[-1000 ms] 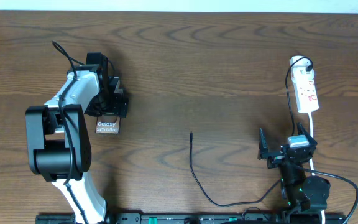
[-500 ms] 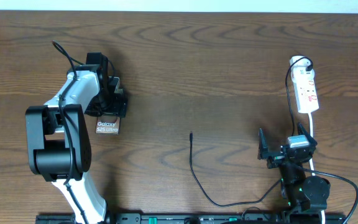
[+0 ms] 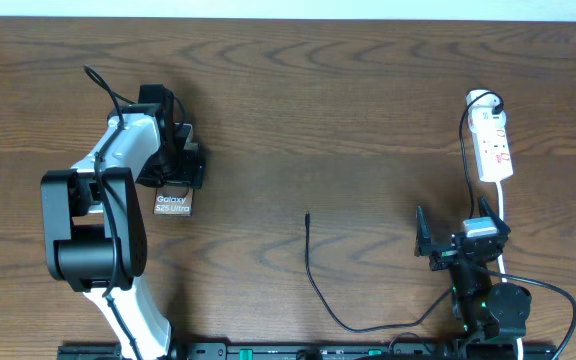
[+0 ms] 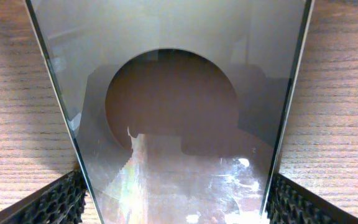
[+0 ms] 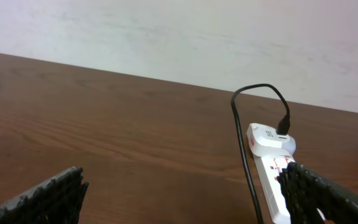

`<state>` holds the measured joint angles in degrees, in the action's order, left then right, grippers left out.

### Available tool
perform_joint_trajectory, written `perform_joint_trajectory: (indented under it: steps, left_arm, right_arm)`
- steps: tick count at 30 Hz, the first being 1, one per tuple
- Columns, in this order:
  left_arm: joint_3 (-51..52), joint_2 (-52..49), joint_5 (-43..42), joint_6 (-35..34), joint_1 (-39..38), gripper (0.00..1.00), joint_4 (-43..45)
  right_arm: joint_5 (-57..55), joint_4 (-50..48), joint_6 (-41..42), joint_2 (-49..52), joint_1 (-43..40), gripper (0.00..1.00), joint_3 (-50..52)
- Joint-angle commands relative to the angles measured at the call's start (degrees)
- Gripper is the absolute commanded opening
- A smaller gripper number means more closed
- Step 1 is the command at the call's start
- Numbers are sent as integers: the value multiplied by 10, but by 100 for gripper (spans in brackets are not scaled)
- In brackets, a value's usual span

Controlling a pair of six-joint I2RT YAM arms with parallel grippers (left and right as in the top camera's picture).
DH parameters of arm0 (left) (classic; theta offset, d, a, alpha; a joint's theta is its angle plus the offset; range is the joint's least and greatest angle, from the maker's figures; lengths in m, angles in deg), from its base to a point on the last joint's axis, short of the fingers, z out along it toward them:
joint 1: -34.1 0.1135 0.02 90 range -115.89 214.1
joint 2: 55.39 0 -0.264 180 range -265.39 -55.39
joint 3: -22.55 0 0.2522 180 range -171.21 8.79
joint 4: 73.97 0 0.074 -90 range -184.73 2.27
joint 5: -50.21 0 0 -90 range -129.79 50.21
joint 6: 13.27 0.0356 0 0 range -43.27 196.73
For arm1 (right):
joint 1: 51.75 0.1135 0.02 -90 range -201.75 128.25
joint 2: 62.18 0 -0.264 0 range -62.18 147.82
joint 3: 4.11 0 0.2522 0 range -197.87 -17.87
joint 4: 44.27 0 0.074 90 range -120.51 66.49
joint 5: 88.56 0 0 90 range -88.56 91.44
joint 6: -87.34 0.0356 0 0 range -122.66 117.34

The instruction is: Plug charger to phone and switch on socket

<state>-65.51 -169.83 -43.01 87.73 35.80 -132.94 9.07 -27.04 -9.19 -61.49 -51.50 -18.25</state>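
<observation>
Overhead, the left gripper (image 3: 180, 165) is seen at the left of the table (image 3: 368, 100), set over the far end of the phone (image 3: 173, 204), which lies flat with its lettered end showing. In the left wrist view the phone's glossy face (image 4: 173, 112) fills the space between the fingers (image 4: 55, 202). The jaws are spread wide, and the pads sit against or just beside the long edges. Whether they press on it cannot be told. The phone is judged stiff, smooth and slippery, with a face that could crack, so it is best taken by the long edges with modest force.

Near the middle, well apart from the phone, the charger (image 3: 308, 255) lies loose, its plug tip pointing away from the robot. It is judged light and limp. A hold just behind the tip is advised, so that the tip can be aimed at the port.

Further right, the right gripper (image 3: 456, 230) hovers wide open with nothing in it, as the right wrist view confirms (image 5: 188, 202).

At the far right, the socket (image 3: 494, 145) lies with a black plug (image 5: 283, 127) at its far end. It is judged light and liable to slide when its switch is pressed.
</observation>
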Motion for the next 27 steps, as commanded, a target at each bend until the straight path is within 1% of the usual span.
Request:
perform_joint_trajectory:
  steps: [1, 10, 27]
  left_arm:
    - [22, -8, -2, 10, -2, 89, -3]
    - [39, -8, -2, 10, -2, 90, 15]
    - [40, -8, -2, 10, -2, 89, 18]
  right_arm:
    - [-6, 3, -4, -3, 6, 99, 1]
    - [-6, 3, -4, -3, 6, 99, 1]
    - [-6, 3, -4, -3, 6, 99, 1]
